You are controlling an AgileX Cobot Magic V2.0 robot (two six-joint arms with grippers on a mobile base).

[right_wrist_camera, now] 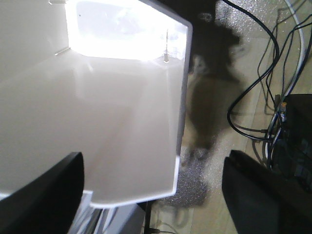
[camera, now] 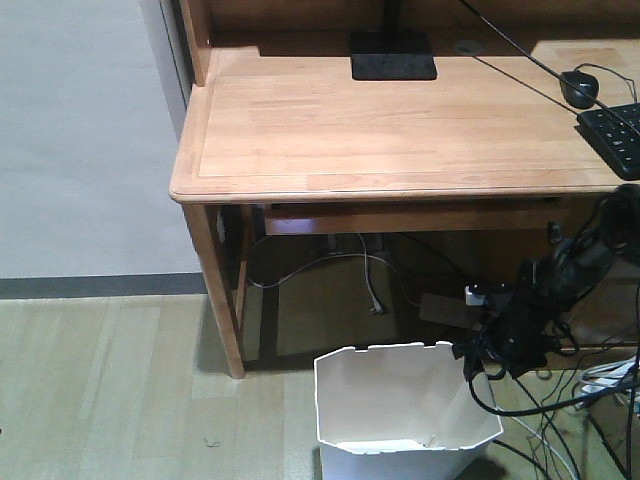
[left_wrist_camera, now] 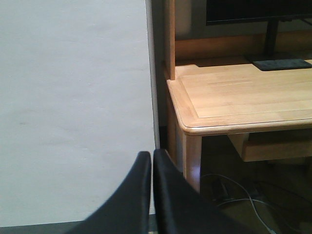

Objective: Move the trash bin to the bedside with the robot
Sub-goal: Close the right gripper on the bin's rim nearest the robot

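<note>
Trash bin [camera: 400, 400]: white outside, plain cream-white inside.
Counter [camera: 380, 130]: light honey wood with a strip-grain pattern.
Left pincer [left_wrist_camera: 152, 156]: black.
Right pincer [right_wrist_camera: 153, 161]: black.
Wall [camera: 70, 130]: pale grey, with a dark grey band along its foot.
Floor [camera: 100, 380]: dull olive-beige plank pattern.
Keyboard [camera: 615, 135], at 3 o'clock on the counter: black with pale key markings.
Mouse [camera: 578, 88]: black.
Monitor foot [camera: 392, 58], at 12 o'clock: black.
Cables [right_wrist_camera: 277, 51]: mostly black, a few white or grey.
</note>
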